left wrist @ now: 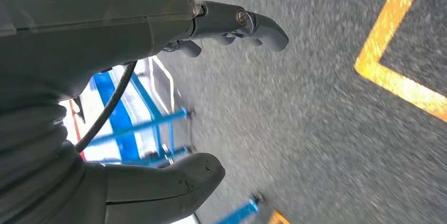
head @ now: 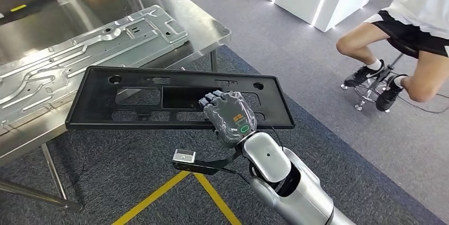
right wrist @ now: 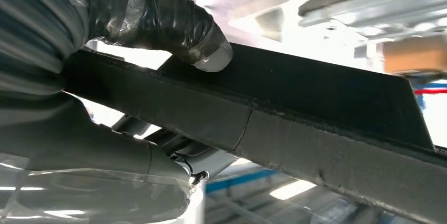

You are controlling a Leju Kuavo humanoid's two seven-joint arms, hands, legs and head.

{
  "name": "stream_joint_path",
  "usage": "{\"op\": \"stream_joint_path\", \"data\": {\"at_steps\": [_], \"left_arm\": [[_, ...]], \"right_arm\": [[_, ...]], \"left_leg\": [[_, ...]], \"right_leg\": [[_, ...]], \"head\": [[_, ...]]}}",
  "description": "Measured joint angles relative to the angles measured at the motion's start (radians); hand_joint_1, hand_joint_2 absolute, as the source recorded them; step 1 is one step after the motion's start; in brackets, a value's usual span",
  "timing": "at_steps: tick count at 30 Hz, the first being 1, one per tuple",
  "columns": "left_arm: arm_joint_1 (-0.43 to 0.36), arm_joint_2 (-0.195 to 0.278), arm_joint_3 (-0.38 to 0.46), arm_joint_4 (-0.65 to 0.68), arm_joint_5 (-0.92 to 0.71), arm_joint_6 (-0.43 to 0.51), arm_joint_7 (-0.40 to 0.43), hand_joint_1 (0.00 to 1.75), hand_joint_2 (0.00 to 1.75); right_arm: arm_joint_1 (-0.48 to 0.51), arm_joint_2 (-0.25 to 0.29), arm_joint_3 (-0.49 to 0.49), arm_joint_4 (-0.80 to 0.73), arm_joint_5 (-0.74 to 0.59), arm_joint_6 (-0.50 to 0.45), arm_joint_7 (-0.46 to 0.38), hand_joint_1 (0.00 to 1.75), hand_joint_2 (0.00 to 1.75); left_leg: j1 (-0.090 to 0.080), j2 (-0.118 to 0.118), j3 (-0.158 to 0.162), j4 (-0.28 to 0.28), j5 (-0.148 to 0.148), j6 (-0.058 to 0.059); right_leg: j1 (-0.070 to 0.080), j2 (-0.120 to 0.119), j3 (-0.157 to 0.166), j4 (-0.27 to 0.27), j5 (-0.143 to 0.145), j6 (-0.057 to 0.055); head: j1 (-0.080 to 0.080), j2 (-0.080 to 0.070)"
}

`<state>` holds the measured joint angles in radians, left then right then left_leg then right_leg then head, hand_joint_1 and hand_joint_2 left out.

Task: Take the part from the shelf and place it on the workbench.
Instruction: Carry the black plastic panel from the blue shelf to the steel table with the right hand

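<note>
Currently right robot hand grips black part by near edge; left robot hand empty, fingers apart. Risk: long overhang toward 10 o'clock twists loose, clips surface.

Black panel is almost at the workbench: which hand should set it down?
Right. The right hand already grips the black panel by its near edge, beside the workbench. The left hand hangs over the grey floor, holding nothing, away from the panel.
</note>
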<state>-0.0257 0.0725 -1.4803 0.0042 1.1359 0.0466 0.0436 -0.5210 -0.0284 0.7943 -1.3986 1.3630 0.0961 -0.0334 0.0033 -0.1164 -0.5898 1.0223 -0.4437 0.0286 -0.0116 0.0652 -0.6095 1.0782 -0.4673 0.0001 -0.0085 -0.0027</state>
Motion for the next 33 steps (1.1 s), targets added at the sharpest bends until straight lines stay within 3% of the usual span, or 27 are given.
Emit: {"op": "stream_joint_path", "data": {"at_steps": [2,3,4,6,8,10,11,13,15,17,19,22,25,26,28,29,30,32,33], "left_arm": [[0.0,-0.002,0.007,0.0,0.006,-0.001,0.007,0.0,1.75],[0.001,-0.001,0.01,0.0,0.009,-0.001,0.012,0.0,1.75],[0.003,-0.001,0.011,0.0,0.012,-0.001,0.017,0.0,1.75],[0.004,-0.001,0.013,0.0,0.018,-0.001,0.024,0.0,1.75],[0.0,-0.002,0.017,0.0,0.026,-0.001,0.025,0.0,1.75],[-0.002,-0.002,0.022,0.0,0.031,-0.001,0.023,0.0,1.75],[-0.002,-0.003,0.025,0.0,0.032,-0.001,0.022,0.0,1.75],[0.0,-0.003,0.031,0.0,0.033,-0.001,0.022,0.0,1.75],[0.001,-0.003,0.035,0.0,0.034,-0.001,0.022,0.0,1.75],[0.001,-0.003,0.036,0.0,0.034,0.0,0.021,0.0,1.75],[0.004,-0.003,0.037,0.0,0.035,0.0,0.02,0.0,1.75],[0.007,-0.003,0.037,0.0,0.034,0.001,0.02,0.0,1.75],[0.006,-0.003,0.037,0.0,0.034,0.0,0.021,0.0,1.75],[0.005,-0.003,0.037,0.0,0.034,0.0,0.021,0.0,1.75],[0.003,-0.002,0.037,0.0,0.033,-0.003,0.024,0.0,1.75],[0.003,-0.002,0.037,0.0,0.033,-0.005,0.025,0.0,1.75],[0.003,-0.002,0.037,0.0,0.032,-0.008,0.027,0.0,1.75],[0.002,-0.003,0.037,0.0,0.032,-0.014,0.029,0.0,1.75],[0.002,-0.004,0.037,0.0,0.031,-0.016,0.029,0.0,1.75]], "right_arm": [[-0.006,0.0,0.003,0.001,-0.004,0.005,-0.002,1.75,1.75],[-0.009,-0.001,0.005,0.001,-0.006,0.006,-0.003,1.75,1.75],[-0.013,-0.001,0.005,0.002,-0.009,0.007,-0.003,1.75,1.75],[-0.025,-0.001,0.006,0.002,-0.015,0.007,-0.004,1.75,1.75],[-0.035,-0.003,0.006,0.003,-0.021,0.007,-0.008,1.75,1.75],[-0.038,-0.007,0.009,0.005,-0.027,0.009,-0.012,1.75,1.75],[-0.038,-0.009,0.01,0.006,-0.029,0.009,-0.013,1.75,1.75],[-0.042,-0.011,0.012,0.007,-0.034,0.009,-0.014,1.75,1.75],[-0.049,-0.012,0.012,0.007,-0.036,0.01,-0.015,1.75,1.75],[-0.056,-0.013,0.013,0.008,-0.037,0.01,-0.015,1.75,1.75],[-0.057,-0.014,0.015,0.008,-0.037,0.01,-0.014,1.75,1.75],[-0.055,-0.014,0.021,0.006,-0.034,0.009,-0.011,1.75,1.75],[-0.055,-0.014,0.022,0.006,-0.033,0.008,-0.01,1.75,1.75],[-0.054,-0.015,0.024,0.006,-0.033,0.008,-0.009,1.75,1.75],[-0.042,-0.021,0.03,0.011,-0.031,0.008,-0.005,1.75,1.75],[-0.036,-0.024,0.034,0.014,-0.031,0.008,-0.003,1.75,1.75],[-0.031,-0.027,0.036,0.016,-0.031,0.008,-0.002,1.75,1.75],[-0.033,-0.027,0.037,0.017,-0.031,0.008,-0.002,1.75,1.75],[-0.034,-0.028,0.038,0.017,-0.031,0.008,-0.002,1.75,1.75]], "left_leg": [[0.005,-0.023,-0.007,0.002,0.0,-0.01],[0.007,-0.035,-0.011,0.001,0.001,-0.017],[0.007,-0.031,-0.013,0.003,-0.001,-0.023],[0.005,0.024,-0.035,0.049,-0.026,-0.032],[0.007,0.09,-0.094,0.164,-0.078,-0.04],[0.011,0.108,-0.151,0.262,-0.104,-0.048],[0.013,0.112,-0.158,0.267,-0.093,-0.051],[0.015,0.13,-0.111,0.163,-0.023,-0.051],[0.006,0.167,-0.049,0.043,0.02,-0.041],[-0.003,0.176,-0.032,0.006,0.02,-0.027],[-0.001,0.151,-0.03,0.0,0.021,-0.015],[0.007,0.127,-0.02,-0.011,0.024,-0.002],[0.007,0.122,-0.019,-0.011,0.024,0.002],[0.007,0.118,-0.019,-0.011,0.023,0.005],[0.006,0.081,-0.019,-0.008,0.022,0.01],[0.006,0.059,-0.018,-0.006,0.02,0.01],[0.006,0.035,-0.017,-0.004,0.019,0.01],[0.005,0.008,-0.018,0.001,0.016,0.005],[0.006,-0.005,-0.021,0.003,0.015,0.0]], "right_leg": [[0.001,0.016,0.015,-0.034,-0.001,-0.003],[0.002,0.005,0.017,-0.039,-0.001,-0.004],[0.001,-0.008,0.022,-0.045,-0.001,-0.008],[-0.003,-0.036,0.035,-0.058,0.001,-0.017],[-0.001,-0.066,0.044,-0.064,-0.002,-0.024],[0.001,-0.098,0.048,-0.062,-0.009,-0.025],[0.001,-0.113,0.051,-0.061,-0.014,-0.024],[0.001,-0.14,0.059,-0.058,-0.024,-0.02],[0.005,-0.162,0.068,-0.056,-0.034,-0.011],[0.01,-0.182,0.074,-0.057,-0.04,-0.001],[0.01,-0.194,0.082,-0.059,-0.047,0.01],[0.004,-0.153,0.083,-0.039,-0.068,0.021],[0.004,-0.125,0.07,-0.009,-0.085,0.021],[0.003,-0.11,0.051,0.027,-0.103,0.021],[0.002,-0.077,-0.028,0.152,-0.134,0.02],[0.002,-0.068,-0.049,0.172,-0.12,0.019],[0.002,-0.056,-0.053,0.153,-0.087,0.015],[-0.001,-0.008,-0.004,0.022,-0.019,0.006],[-0.002,0.011,0.012,-0.02,-0.006,0.003]], "head": [[0.001,0.0],[0.001,0.0],[0.001,0.0],[-0.001,0.0],[-0.003,0.0],[-0.003,0.0],[-0.003,0.0],[-0.003,0.0],[-0.003,0.0],[-0.003,0.0],[-0.003,0.0],[-0.002,0.0],[-0.002,0.0],[-0.002,0.0],[-0.002,0.0],[-0.002,0.0],[-0.002,0.0],[-0.002,0.0],[-0.002,0.0]]}}
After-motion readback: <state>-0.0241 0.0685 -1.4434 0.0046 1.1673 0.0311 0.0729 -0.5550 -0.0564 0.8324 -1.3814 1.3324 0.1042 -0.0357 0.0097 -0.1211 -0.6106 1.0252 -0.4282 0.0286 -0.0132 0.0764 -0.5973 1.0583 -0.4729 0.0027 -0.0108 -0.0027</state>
